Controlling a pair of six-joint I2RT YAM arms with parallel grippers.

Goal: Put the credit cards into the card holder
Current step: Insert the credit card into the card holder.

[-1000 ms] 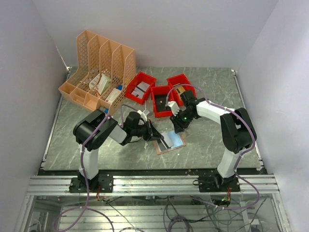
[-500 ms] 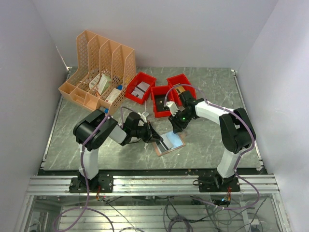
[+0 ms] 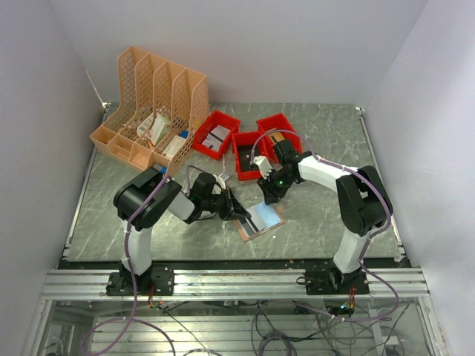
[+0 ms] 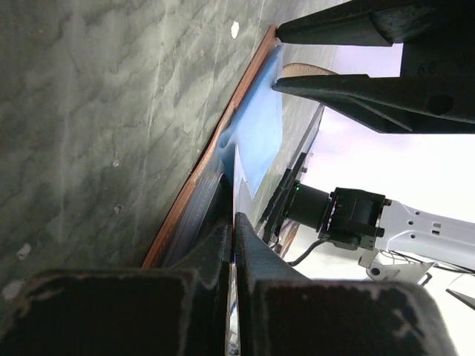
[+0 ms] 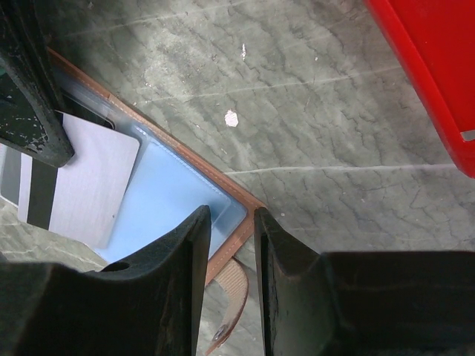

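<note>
The card holder [image 3: 263, 220] lies open on the table, with a salmon border and a blue inside [image 5: 174, 196]. Its strap with the snap [image 5: 234, 295] sticks out by the far right corner. My left gripper [image 3: 236, 208] is shut on a credit card [image 5: 80, 178], pale grey with a black stripe. The card is edge-on between the jaws in the left wrist view [image 4: 234, 216], with its far end over the blue pocket [image 4: 260, 133]. My right gripper [image 3: 268, 194] hovers at the holder's far right corner [image 5: 232, 216]. Its jaws stand a narrow gap apart with nothing clamped between them.
Three red bins [image 3: 249, 154] with small items stand behind the holder; one bin's edge [image 5: 438, 74] is close to my right gripper. An orange lattice file rack [image 3: 152, 104] stands at the back left. White walls close in on both sides.
My right gripper has hardly moved, still over the holder's corner. The left gripper has edged toward the near side with the card. The holder has barely moved.
</note>
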